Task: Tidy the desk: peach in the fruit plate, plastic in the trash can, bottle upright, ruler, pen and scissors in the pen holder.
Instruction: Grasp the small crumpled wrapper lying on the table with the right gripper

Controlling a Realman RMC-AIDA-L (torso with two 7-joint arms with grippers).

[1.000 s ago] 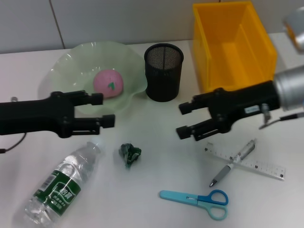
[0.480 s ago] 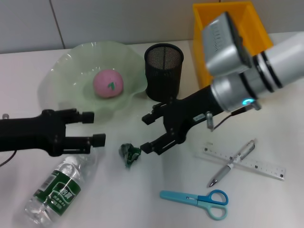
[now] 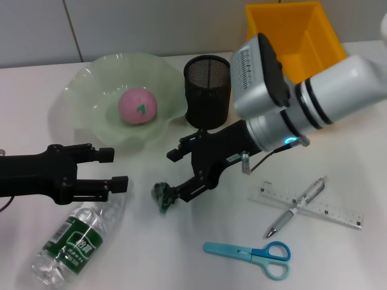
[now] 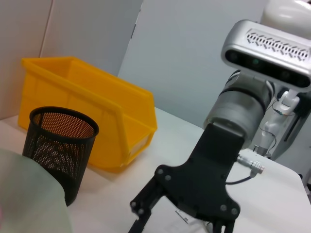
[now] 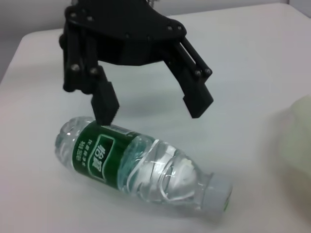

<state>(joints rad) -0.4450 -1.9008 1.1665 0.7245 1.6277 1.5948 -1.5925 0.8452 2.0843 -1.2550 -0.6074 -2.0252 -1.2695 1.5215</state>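
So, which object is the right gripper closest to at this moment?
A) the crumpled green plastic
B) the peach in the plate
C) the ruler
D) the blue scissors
A: the open right gripper sits right at the crumpled green plastic, its lower finger next to it.

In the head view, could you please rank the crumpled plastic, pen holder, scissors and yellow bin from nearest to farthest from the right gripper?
From the right gripper:
1. Crumpled plastic, at its lower fingertip.
2. Pen holder, behind it.
3. Scissors, near the front edge.
4. Yellow bin, at the far right corner.
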